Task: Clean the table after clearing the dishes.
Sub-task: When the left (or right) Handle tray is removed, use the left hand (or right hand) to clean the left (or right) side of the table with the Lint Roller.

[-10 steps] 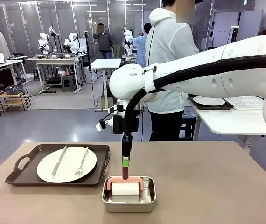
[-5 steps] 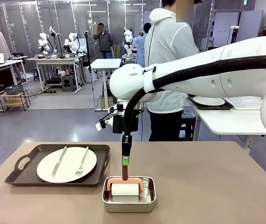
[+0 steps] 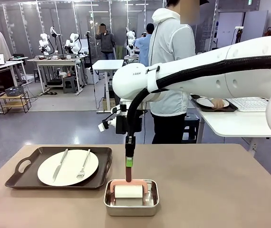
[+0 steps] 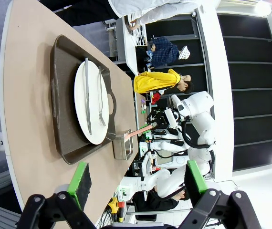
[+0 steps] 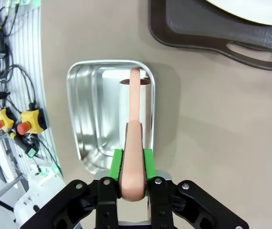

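On the taupe table (image 3: 211, 190), a dark tray (image 3: 31, 178) at the left holds a white plate (image 3: 68, 173) with a knife (image 3: 60, 165) and fork (image 3: 83, 164). My right gripper (image 3: 128, 164) is shut on the pink handle of a white roller (image 3: 128, 191), which hangs just inside the steel pan (image 3: 130, 205). The right wrist view looks down the handle (image 5: 135, 109) into the pan (image 5: 86, 119), with the gripper (image 5: 132, 160) clamped on it. My left gripper (image 4: 138, 179) is open above the table's near edge, facing the tray (image 4: 62, 95) and plate (image 4: 90, 102).
A person stands behind the far edge, with a hand on a second plate (image 3: 213, 102) on a tray on the white side table (image 3: 240, 123). The table's right half is bare. A corner of the tray (image 5: 212, 33) lies near the pan.
My right gripper has closed on the handle and risen slightly with the roller. The person's hand now rests on the plate at the white table.
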{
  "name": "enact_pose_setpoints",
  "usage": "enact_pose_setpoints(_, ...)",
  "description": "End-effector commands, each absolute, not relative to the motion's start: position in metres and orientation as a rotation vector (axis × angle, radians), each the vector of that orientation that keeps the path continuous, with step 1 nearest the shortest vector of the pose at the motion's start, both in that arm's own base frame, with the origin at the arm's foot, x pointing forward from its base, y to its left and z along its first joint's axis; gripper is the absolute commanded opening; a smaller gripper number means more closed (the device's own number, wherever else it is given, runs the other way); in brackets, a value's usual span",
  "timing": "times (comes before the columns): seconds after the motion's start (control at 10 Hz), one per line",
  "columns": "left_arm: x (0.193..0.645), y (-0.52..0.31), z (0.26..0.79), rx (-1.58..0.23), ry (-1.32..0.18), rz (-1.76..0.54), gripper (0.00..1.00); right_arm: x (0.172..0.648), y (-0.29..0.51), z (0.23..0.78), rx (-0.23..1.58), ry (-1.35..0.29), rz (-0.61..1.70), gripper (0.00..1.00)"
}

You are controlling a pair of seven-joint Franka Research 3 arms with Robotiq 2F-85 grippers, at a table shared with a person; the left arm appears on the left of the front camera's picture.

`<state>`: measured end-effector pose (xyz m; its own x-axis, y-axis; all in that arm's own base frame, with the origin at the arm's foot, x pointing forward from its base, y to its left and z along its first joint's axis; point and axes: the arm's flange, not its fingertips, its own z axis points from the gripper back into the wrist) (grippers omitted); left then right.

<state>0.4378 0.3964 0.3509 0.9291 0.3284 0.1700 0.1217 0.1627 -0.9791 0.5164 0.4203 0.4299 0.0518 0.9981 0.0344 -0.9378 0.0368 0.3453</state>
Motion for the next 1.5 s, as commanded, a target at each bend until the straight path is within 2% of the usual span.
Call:
enact_pose_setpoints(0.0, 0.436, 0.398, 0.352, -1.406, -0.390, 0.152, 1.00, 0.505, 0.399, 0.470, 0.359, 0.263, 1.510, 0.02)
enact_pose_setpoints(0.6, 0.436, 0.398, 0.352, -1.406, -0.390, 0.152, 1.00, 0.500, 0.315, 0.496, 0.461, 0.195, 1.088, 0.02)
enact_pose_setpoints(1.0, 0.436, 0.398, 0.352, -1.406, -0.390, 0.152, 1.00, 0.476, 0.216, 0.466, 0.640, 0.143, 0.666, 0.02)
enact_pose_setpoints(1.4, 0.436, 0.398, 0.352, -1.406, -0.390, 0.152, 1.00, 0.441, 0.118, 0.448, 0.782, -0.047, 0.412, 0.02)
